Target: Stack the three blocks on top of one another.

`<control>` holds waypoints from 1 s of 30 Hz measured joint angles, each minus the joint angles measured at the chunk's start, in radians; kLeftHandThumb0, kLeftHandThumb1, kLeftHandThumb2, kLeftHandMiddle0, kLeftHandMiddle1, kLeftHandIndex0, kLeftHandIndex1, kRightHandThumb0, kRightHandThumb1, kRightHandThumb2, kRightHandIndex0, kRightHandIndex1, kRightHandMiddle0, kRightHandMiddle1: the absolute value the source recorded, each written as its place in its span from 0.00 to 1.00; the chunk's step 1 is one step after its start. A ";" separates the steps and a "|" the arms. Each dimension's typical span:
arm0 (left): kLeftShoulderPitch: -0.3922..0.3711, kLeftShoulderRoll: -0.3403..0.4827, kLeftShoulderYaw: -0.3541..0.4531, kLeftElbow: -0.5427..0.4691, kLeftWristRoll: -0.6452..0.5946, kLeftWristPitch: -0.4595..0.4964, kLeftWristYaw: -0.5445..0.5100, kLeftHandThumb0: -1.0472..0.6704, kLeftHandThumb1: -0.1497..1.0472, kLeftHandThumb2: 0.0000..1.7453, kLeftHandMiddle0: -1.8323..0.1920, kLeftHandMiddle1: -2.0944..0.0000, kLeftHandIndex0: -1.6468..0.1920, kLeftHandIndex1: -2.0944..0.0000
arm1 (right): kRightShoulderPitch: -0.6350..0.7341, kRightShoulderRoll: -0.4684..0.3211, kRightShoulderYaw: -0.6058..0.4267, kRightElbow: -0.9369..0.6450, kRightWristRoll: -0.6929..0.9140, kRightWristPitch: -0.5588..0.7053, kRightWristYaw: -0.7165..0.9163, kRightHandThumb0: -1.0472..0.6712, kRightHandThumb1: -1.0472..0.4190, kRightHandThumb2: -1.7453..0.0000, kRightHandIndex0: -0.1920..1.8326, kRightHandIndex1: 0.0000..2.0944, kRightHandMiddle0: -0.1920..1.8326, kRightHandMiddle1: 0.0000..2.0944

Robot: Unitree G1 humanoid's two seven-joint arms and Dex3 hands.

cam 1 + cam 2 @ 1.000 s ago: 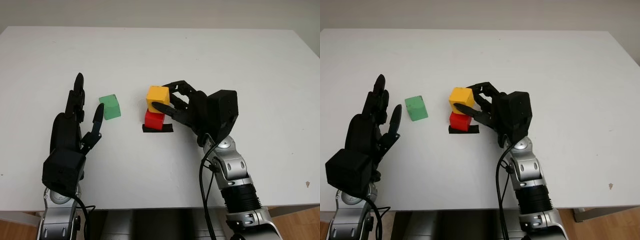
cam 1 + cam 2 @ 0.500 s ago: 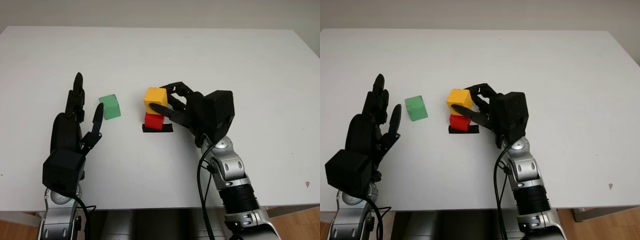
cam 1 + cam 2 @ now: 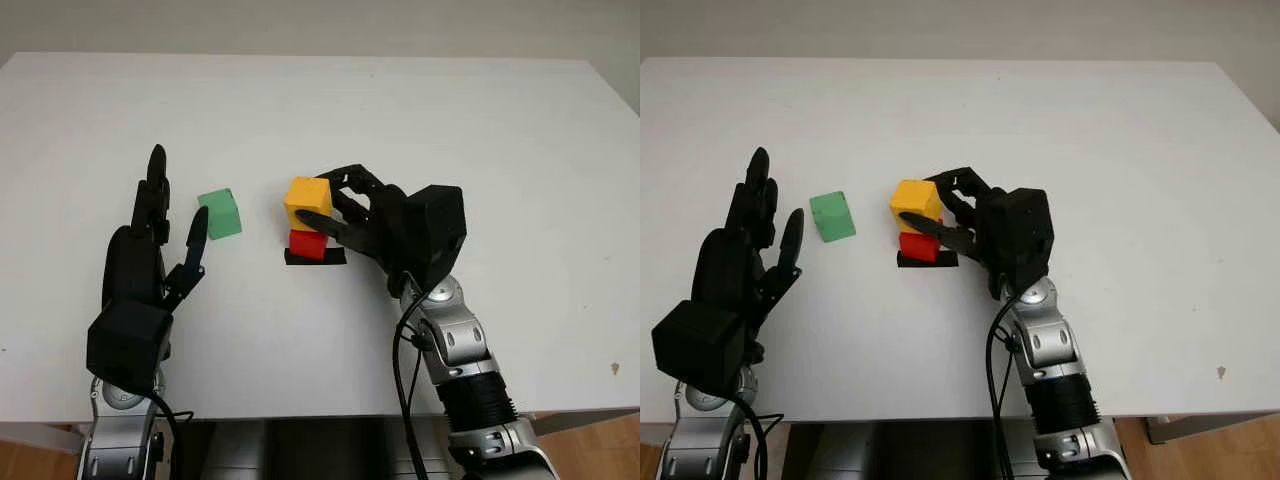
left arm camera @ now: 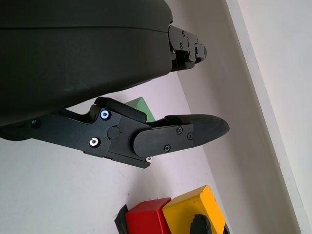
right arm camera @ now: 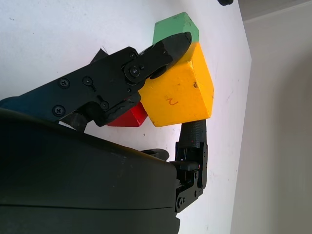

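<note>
Right wrist view: yellow block point(image 5: 179, 92), faint mark, atop red block point(image 5: 127, 116).

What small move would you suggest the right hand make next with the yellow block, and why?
Probably settle it squarely and let go: the right hand grips the yellow block atop the red block, overhanging toward the green block, which waits beside the open left hand.

- White worktop point(image 3: 480, 120), bare at the far side.
- Green block point(image 3: 219, 213) on it, left of centre.
- Black patch point(image 3: 315, 257) at centre; red block point(image 3: 307, 243) sits on it.
</note>
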 measured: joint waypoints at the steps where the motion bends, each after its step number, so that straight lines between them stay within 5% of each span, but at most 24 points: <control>1: 0.001 0.000 0.000 0.000 0.000 0.001 0.000 0.25 1.00 0.31 0.89 0.97 0.89 0.97 | 0.002 0.000 0.001 0.000 -0.006 -0.002 -0.002 0.34 0.06 0.97 0.28 0.03 0.22 0.82; 23: 0.015 0.004 0.004 0.000 -0.014 0.000 -0.008 0.25 1.00 0.30 0.90 0.97 0.88 0.97 | 0.026 -0.005 0.001 -0.001 -0.036 -0.034 -0.012 0.33 0.07 0.97 0.28 0.03 0.24 0.80; 30: 0.015 0.004 0.004 0.000 -0.012 0.000 -0.008 0.25 1.00 0.30 0.89 0.97 0.88 0.97 | 0.037 -0.013 0.006 -0.001 -0.054 -0.064 -0.006 0.30 0.08 0.97 0.25 0.01 0.18 0.60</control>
